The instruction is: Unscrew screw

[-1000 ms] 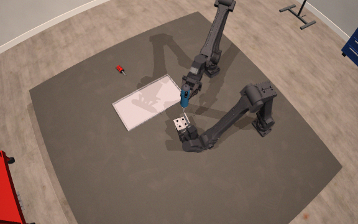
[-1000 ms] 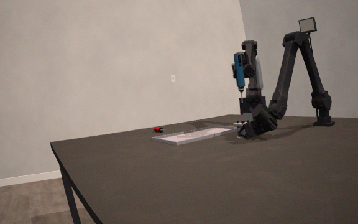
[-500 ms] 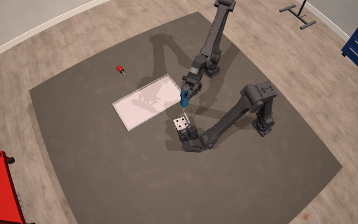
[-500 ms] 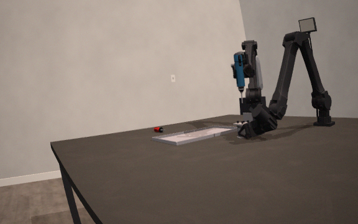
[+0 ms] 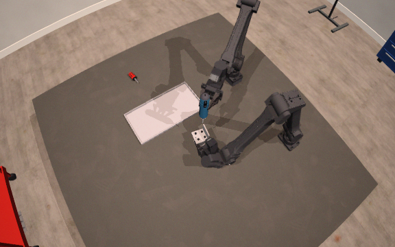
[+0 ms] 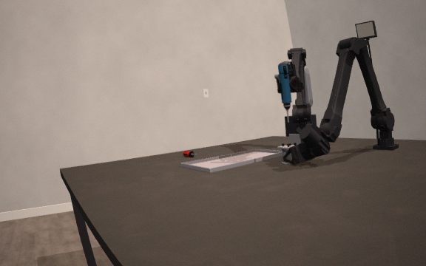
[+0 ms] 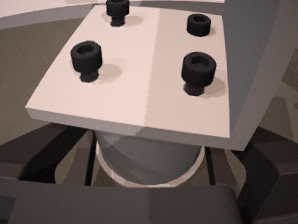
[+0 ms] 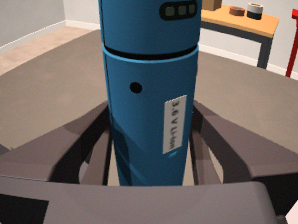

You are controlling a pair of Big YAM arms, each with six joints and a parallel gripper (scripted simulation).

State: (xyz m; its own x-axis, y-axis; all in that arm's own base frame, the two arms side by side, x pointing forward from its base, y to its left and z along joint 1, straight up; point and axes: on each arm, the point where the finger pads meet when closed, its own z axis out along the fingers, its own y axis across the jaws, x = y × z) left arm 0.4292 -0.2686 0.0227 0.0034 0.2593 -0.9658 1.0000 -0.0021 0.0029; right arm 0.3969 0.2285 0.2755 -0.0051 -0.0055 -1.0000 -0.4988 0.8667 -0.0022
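The joint module stands upright under the white bracket. In the left wrist view, three black screws stand raised with their shanks showing. The far-right screw, near the bracket's upright wall, sits with its head down on the plate. My left gripper is shut on the joint module. My right gripper is shut on the blue electric screwdriver, bit down. The bit hangs above the bracket, clear of the screws.
A shallow white tray lies beside the module, partly below my right arm. A small red screwdriver lies beyond the tray. Both arms come in close together around the module.
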